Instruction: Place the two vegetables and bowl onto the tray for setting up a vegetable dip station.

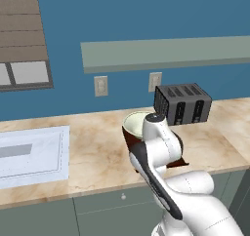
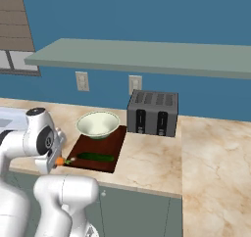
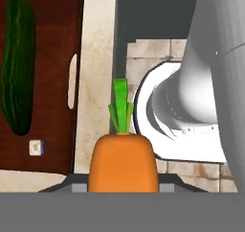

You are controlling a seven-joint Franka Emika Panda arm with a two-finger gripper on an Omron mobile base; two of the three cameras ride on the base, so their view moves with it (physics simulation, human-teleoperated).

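The carrot (image 3: pixel 123 161) is held tight in the gripper (image 2: pixel 58 161), just off the near edge of the counter (image 2: pixel 147 162). The cucumber (image 2: pixel 96 157) is already laid on the tray (image 2: pixel 110 145), and the bowl (image 2: pixel 98 124) sits at its far end. Next, the carrot probably needs to be carried over the tray and let go.

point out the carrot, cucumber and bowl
carrot (image 3: pixel 123 163), hand view, middle of its orange body
cucumber (image 3: pixel 19 63), hand view, middle of its length
bowl (image 2: pixel 98 124), right base view, its inside
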